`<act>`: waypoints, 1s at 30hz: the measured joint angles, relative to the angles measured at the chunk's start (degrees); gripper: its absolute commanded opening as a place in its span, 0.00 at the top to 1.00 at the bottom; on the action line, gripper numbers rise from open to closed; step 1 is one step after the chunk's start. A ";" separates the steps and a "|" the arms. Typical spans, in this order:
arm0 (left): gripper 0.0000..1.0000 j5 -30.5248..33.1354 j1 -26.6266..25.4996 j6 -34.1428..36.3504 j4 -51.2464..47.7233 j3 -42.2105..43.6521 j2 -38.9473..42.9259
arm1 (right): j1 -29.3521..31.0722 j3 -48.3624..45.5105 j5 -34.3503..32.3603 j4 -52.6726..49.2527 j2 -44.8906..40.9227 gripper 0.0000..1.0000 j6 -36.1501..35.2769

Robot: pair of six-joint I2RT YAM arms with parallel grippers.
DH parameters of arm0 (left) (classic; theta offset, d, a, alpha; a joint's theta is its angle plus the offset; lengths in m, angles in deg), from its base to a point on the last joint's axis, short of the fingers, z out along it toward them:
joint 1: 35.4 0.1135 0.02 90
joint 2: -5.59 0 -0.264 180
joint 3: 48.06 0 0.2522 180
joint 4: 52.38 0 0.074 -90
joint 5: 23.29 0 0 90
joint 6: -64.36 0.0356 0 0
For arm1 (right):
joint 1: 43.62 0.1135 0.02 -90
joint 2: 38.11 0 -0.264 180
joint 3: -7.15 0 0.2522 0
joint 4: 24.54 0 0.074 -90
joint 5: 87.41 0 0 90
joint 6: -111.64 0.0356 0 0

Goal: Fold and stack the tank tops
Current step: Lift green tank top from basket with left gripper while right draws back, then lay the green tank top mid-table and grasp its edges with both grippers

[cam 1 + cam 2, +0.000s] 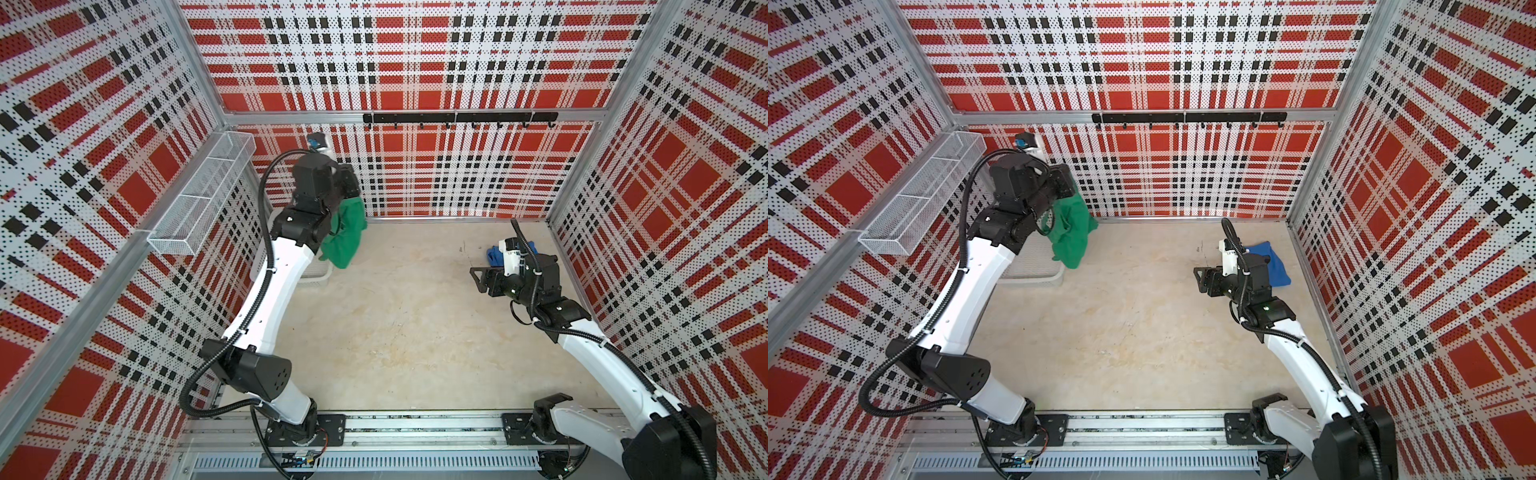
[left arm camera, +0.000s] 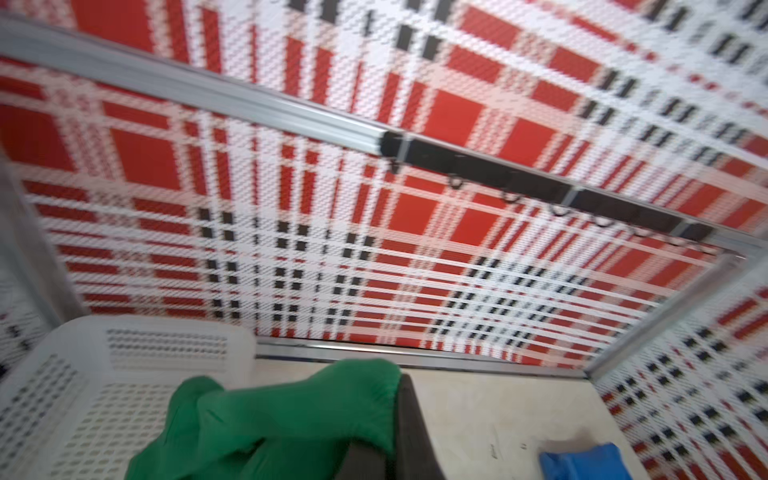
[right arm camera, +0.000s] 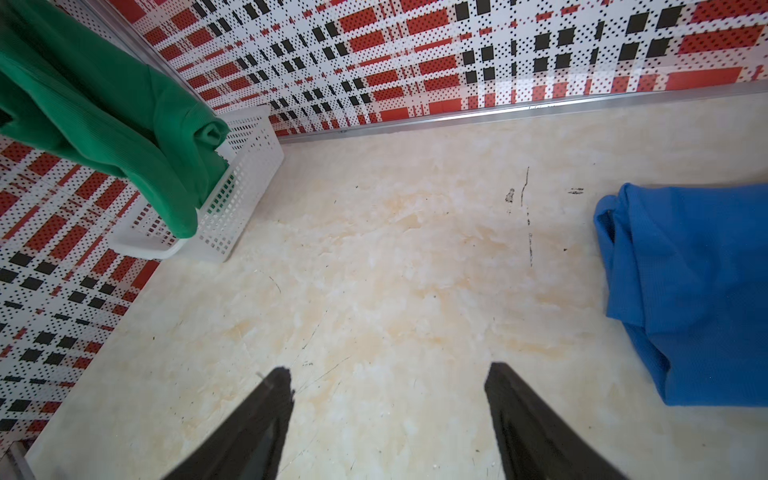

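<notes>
The green tank top [image 1: 347, 237] [image 1: 1073, 235] hangs bunched in the air at the back left, over the corner of the white basket [image 1: 316, 272]. My left gripper [image 2: 397, 419] is shut on the garment's upper fold [image 2: 291, 411]. The blue tank top [image 1: 496, 255] [image 1: 1273, 264] lies folded on the table at the right, partly hidden behind my right arm in both top views. My right gripper [image 3: 388, 372] [image 1: 478, 278] hovers low over bare table, open and empty, with the blue tank top [image 3: 685, 291] off to one side, apart from the fingers.
The white perforated basket [image 3: 245, 199] [image 1: 1038, 274] stands in the back left corner under the green garment. A wire mesh shelf [image 1: 203, 187] juts from the left wall. A black hook rail [image 1: 457, 117] runs along the back wall. Plaid walls enclose three sides.
</notes>
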 measured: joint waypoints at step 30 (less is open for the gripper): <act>0.48 -7.43 -5.25 -10.71 17.09 44.70 1.84 | -4.46 -0.50 -2.86 -13.18 11.41 0.47 2.23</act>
